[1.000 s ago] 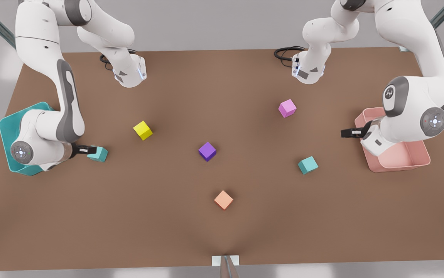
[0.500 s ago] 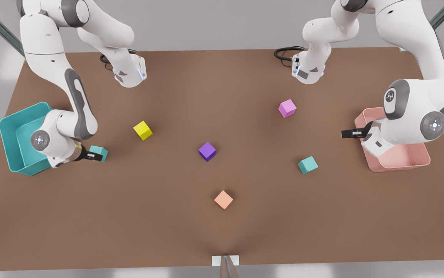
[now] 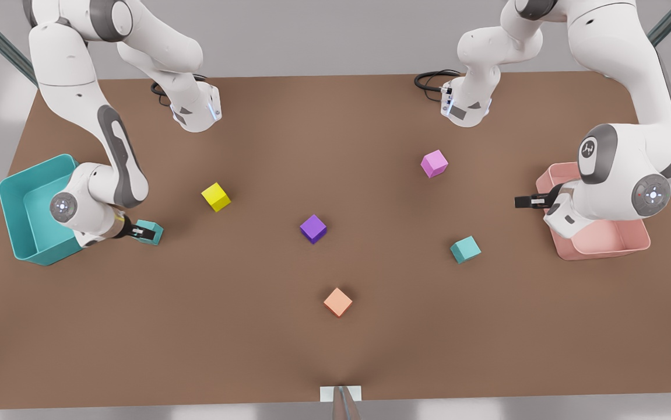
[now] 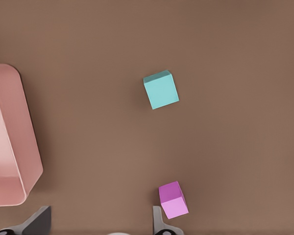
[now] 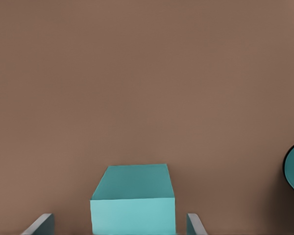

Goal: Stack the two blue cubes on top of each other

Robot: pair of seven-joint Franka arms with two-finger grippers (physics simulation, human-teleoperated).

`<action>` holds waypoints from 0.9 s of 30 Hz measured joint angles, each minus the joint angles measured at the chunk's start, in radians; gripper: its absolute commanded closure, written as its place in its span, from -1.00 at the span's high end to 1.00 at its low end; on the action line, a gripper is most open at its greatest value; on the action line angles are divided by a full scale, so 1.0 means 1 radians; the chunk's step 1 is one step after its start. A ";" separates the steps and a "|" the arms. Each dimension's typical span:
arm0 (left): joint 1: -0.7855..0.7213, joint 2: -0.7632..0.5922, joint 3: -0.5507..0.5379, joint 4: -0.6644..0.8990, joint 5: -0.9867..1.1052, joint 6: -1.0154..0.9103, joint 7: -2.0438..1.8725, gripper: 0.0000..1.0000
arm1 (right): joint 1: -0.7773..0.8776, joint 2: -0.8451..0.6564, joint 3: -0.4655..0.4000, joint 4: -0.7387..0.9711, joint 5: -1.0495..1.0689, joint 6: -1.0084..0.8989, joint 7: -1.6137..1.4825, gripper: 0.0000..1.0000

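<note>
One blue cube [image 3: 150, 224] lies on the brown table beside the teal bin at the front view's left. My right gripper [image 3: 145, 233] is down around it. In the right wrist view this cube [image 5: 132, 198] sits between the open fingers [image 5: 41, 224] with a gap on each side. The other blue cube [image 3: 465, 249] lies free at the front view's right and also appears in the left wrist view [image 4: 160, 89]. My left gripper [image 3: 520, 202] hovers open by the pink bin, its fingertips [image 4: 159, 220] holding nothing.
A teal bin [image 3: 20, 204] stands behind the right gripper and a pink bin [image 3: 603, 242] under the left arm. Single yellow [image 3: 215, 196], purple [image 3: 313, 228], pink [image 3: 434, 163] and orange [image 3: 338, 301] cubes are spread over the table's middle.
The right arm's wrist has dropped lower and drawn in over the blue cube by the teal bin; the cube has stayed in place. The left arm has sunk slightly.
</note>
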 measured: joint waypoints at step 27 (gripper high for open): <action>0.000 0.013 0.000 0.000 0.000 -0.001 -0.003 1.00 | -0.018 0.076 0.009 0.046 0.025 0.002 -0.003 0.27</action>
